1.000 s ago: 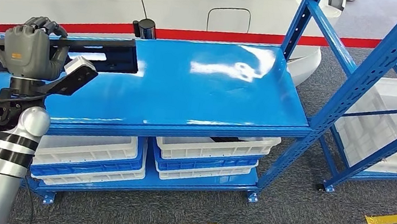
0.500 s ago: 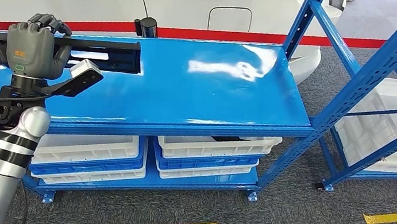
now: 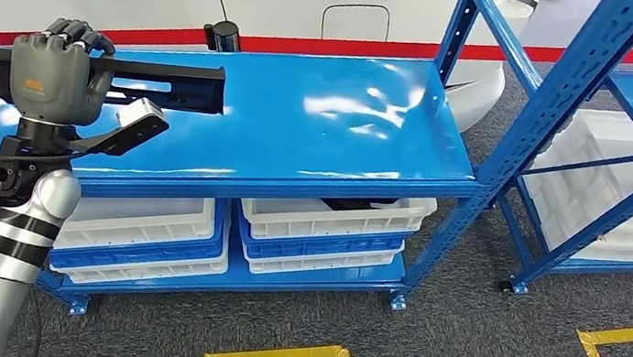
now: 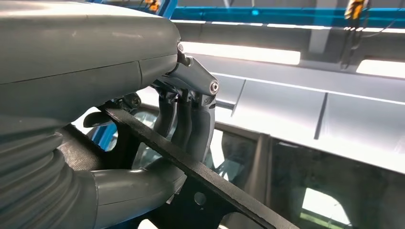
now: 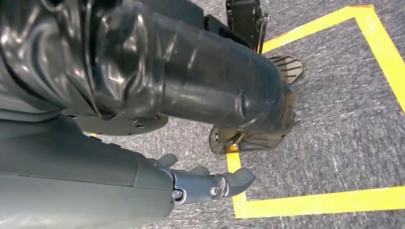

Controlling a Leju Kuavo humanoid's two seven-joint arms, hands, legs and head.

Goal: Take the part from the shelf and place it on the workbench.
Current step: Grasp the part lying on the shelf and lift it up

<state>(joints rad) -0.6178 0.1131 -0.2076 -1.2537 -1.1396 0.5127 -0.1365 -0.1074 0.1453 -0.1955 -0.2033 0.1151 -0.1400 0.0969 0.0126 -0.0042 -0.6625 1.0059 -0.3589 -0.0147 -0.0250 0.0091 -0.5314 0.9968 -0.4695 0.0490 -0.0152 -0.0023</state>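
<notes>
Upper left of the head view: left robot hand [image 3: 55,79] raised on an upright forearm, fingers [image 4: 186,121] curled over the long black part [image 3: 136,81], gripping it above the blue shelf [image 3: 318,142]. Right robot hand [image 5: 205,183] hanging over the floor, fingers loosely apart, empty.
</notes>
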